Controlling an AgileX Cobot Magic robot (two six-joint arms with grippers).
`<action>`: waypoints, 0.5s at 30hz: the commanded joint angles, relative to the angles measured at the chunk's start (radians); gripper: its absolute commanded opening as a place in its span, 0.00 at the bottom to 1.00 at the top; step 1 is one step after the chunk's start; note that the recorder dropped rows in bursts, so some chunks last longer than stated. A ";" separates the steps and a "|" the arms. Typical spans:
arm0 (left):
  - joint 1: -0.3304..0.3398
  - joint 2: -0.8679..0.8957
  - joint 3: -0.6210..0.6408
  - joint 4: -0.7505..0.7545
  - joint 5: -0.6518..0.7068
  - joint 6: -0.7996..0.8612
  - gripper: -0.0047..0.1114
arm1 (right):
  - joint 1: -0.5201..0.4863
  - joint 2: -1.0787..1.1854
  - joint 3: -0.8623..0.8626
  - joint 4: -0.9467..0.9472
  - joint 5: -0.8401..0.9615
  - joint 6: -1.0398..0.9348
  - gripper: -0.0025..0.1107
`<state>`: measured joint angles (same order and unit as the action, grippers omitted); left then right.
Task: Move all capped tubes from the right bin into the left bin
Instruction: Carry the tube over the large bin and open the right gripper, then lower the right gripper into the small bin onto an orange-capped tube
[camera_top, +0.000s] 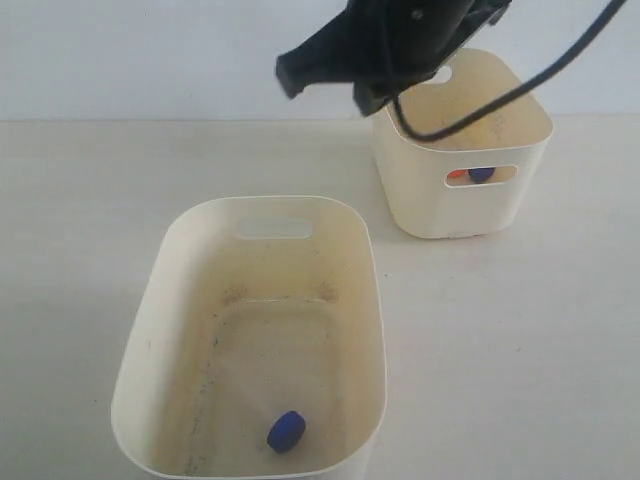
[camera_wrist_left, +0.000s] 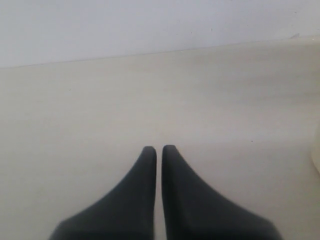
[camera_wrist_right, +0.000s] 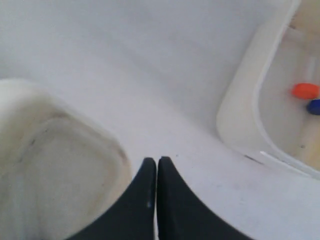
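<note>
The left bin is the large speckled tub in front. One blue-capped tube lies on its floor. The right bin stands behind it, and through its slot show an orange cap and a blue cap. My right gripper is shut and empty, over the table between the left bin and the right bin, where the orange cap and blue cap lie. My left gripper is shut on nothing above bare table.
The right arm with its black cable hangs over the near rim of the right bin. A pale wall runs along the table's far edge. In the left wrist view a sliver of a tub's rim shows at the side.
</note>
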<state>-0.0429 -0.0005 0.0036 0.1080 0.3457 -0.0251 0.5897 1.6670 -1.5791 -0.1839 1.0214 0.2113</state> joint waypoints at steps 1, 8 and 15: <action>-0.001 0.000 -0.004 -0.011 -0.006 -0.010 0.08 | -0.143 0.038 -0.069 -0.029 -0.019 0.048 0.02; -0.001 0.000 -0.004 -0.011 -0.006 -0.010 0.08 | -0.295 0.202 -0.265 -0.027 0.030 0.036 0.02; -0.001 0.000 -0.004 -0.011 -0.006 -0.010 0.08 | -0.386 0.501 -0.647 0.084 0.200 -0.045 0.02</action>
<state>-0.0429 -0.0005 0.0036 0.1080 0.3457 -0.0251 0.2244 2.0969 -2.1261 -0.1384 1.1904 0.2067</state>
